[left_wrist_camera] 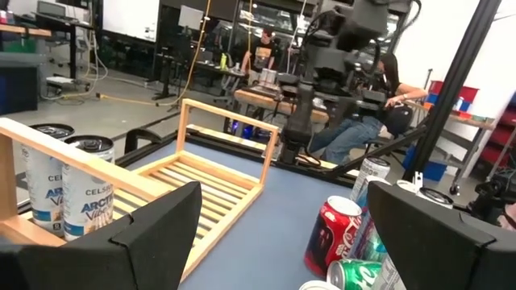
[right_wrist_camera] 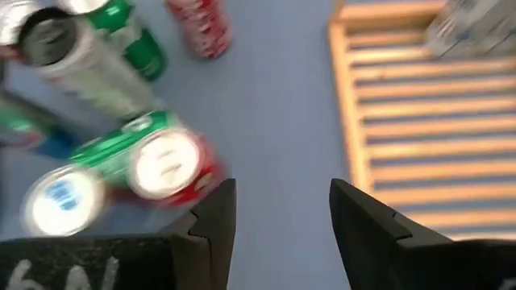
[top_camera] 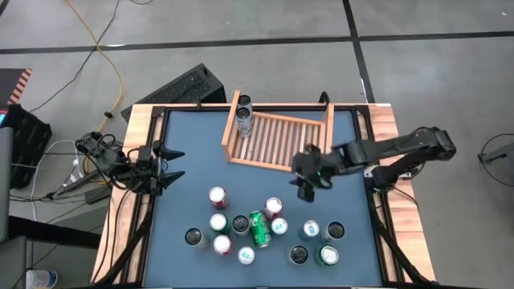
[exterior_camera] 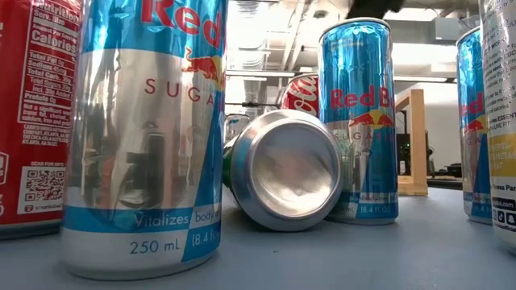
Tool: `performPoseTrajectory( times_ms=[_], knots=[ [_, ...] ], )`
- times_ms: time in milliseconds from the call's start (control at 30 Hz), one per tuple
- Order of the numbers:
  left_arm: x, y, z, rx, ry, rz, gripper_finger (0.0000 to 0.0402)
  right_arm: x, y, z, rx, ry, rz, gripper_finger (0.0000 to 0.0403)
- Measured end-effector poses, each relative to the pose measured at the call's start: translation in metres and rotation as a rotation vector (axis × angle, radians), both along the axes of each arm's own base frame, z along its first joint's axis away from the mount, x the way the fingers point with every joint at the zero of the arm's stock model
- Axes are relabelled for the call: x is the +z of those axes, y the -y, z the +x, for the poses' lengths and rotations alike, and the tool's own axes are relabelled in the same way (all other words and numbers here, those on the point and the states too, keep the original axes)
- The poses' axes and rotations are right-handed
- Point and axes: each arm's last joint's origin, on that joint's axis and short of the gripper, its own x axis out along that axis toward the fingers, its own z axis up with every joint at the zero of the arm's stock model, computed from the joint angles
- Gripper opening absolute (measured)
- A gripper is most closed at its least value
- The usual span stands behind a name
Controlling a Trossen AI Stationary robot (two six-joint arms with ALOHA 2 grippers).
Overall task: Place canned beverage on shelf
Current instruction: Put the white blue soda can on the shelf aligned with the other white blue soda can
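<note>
1. the shelf [top_camera: 281, 138] lies at the worktop's [top_camera: 185, 189] far middle, two cans [top_camera: 244, 113] upright in its left corner.
2. right gripper [top_camera: 309, 178] hovers just off the shelf's front rim, fingers partly apart, holding nothing.
3. left gripper [top_camera: 175, 166] waits at the left edge, spread wide, empty.
4. a cluster of cans [top_camera: 259, 229] sits near the front.

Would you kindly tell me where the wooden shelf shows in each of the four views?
High view: shelf at upper centre, two cans in its corner.
Low view: only a wooden post at the right.
Left wrist view: across the left and centre.
Right wrist view: upper right.
Shared landmark: the blue table.
</note>
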Motion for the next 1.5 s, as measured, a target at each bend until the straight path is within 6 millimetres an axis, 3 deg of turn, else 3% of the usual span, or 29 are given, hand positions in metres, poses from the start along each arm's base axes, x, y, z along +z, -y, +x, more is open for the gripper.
performPoseTrajectory(
  times_ms=[167, 433, 667, 833, 1500],
  knots=[
    [0.0, 0.0, 0.0, -0.005, 0.0, 0.001, 0.0341, -0.005, -0.03, -0.018, -0.034, -0.098, 0.072, 0.0218],
    [0.0, 0.0, 0.0, 0.001, -0.001, 0.001, 0.0341, -0.017, -0.056, -0.058, -0.242, -0.365, 0.154, 0.0246],
    [0.0, 0.0, 0.0, 0.016, -0.002, -0.001, 0.0341, -0.011, -0.075, -0.075, -0.312, -0.419, 0.357, 0.0246],
    [0.0, -0.001, 0.0, 0.032, -0.003, -0.005, 0.0341, -0.011, -0.091, -0.087, -0.293, -0.44, 0.36, 0.0246],
    [0.0, -0.001, 0.0, 0.038, -0.006, 0.002, 0.0341, -0.017, -0.096, -0.093, -0.178, -0.48, 0.226, 0.0246]
  ],
)
